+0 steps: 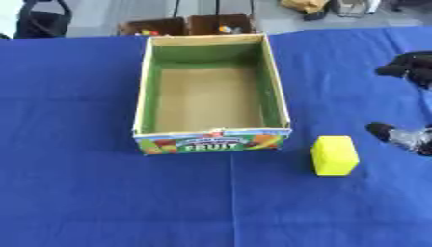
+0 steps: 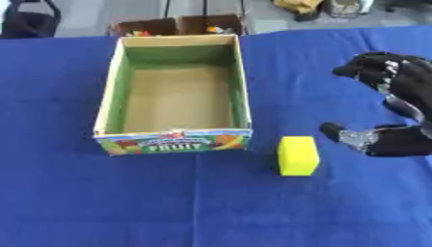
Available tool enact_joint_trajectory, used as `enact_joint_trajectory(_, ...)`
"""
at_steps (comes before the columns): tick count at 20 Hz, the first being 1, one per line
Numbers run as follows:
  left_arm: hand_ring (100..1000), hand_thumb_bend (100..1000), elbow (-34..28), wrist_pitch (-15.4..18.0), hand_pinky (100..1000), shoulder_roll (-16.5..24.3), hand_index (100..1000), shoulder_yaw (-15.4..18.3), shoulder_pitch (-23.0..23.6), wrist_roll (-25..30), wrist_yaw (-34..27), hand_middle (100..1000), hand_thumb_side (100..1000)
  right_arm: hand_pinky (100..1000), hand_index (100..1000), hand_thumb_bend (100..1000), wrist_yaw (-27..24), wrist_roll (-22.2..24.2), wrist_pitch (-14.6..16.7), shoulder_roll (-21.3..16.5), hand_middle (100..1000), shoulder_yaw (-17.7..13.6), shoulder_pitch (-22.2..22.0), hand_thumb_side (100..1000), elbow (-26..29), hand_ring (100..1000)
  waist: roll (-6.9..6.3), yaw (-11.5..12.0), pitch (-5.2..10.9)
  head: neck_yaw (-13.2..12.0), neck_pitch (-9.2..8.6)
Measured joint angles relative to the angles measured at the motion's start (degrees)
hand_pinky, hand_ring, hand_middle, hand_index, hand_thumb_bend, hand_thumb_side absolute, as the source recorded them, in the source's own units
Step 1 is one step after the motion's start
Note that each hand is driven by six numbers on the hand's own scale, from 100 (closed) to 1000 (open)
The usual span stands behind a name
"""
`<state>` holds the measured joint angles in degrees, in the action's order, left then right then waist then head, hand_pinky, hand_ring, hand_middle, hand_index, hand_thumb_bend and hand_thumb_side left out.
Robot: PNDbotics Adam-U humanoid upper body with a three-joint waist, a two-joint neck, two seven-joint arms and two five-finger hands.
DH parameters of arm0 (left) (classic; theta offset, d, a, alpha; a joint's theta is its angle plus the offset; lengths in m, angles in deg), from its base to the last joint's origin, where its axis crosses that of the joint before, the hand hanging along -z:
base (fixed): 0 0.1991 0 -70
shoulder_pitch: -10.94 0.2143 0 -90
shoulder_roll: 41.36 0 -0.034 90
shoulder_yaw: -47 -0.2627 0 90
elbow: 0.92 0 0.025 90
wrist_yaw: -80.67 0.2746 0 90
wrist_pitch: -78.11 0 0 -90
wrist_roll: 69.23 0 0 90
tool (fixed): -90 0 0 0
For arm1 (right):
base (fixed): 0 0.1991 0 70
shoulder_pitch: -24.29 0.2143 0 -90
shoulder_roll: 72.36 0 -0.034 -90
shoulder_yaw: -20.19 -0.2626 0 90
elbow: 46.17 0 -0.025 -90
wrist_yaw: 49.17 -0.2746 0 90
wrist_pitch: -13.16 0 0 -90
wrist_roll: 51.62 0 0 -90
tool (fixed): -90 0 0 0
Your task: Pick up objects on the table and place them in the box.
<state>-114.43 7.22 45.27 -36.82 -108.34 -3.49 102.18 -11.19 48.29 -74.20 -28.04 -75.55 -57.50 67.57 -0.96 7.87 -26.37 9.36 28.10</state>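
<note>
Overhead — blue tablecloth (image 1: 76, 193), grey floor (image 1: 101, 14).

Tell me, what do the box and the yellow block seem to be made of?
The box: probably cardboard, with plain brown matte floor, thin walls and a printed fruit label on the front. The yellow block: maybe foam or plastic, uniform matte colour with no shine; the look leaves it open.

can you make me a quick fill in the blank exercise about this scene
1. The block beside the box is ____ in colour.
2. The front wall of the box bears the word ____.
3. The table is covered by a ____ cloth.
4. The right hand is apart from the block, on its ____ side.

Missing words: yellow; FRUIT; blue; right
</note>
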Motion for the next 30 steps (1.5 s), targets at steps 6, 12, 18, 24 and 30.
enact_joint_trajectory(6,884,100,0.00,0.01,611,0.00,942,-0.30,0.00,0.05,-0.05,885,1000,753,1000,602,-7.04,8.76,-1.40,-1.45,850,2.26,1.60,602,0.01,947,0.01,0.30,0.00,0.38,-0.18)
enact_joint_trajectory(12,883,100,0.00,-0.05,610,-0.01,941,-0.34,0.00,0.20,-0.10,885,1000,738,1000,542,-14.46,16.31,-3.88,-2.81,839,4.09,3.71,514,0.02,943,0.33,0.70,0.00,0.72,-0.20)
enact_joint_trajectory(18,883,100,0.00,-0.01,609,-0.01,940,-0.55,-0.03,0.48,-0.33,884,1000,696,996,538,-16.97,19.99,-7.49,-3.90,822,5.17,6.15,510,0.02,919,0.41,1.01,0.00,1.20,-0.22)
enact_joint_trajectory(24,883,100,0.00,-0.03,608,-0.04,938,-0.67,-0.07,0.56,-0.42,883,1000,678,982,529,-18.55,22.21,-10.11,-4.26,805,7.14,8.29,513,0.02,907,0.46,1.63,0.00,1.91,-0.43)
enact_joint_trajectory(30,882,100,0.00,-0.11,607,-0.07,938,-0.69,-0.29,0.66,-0.59,883,1000,680,976,520,-18.14,23.86,-10.53,-4.27,810,9.03,9.13,524,0.02,908,0.66,1.65,0.00,2.28,-0.46)
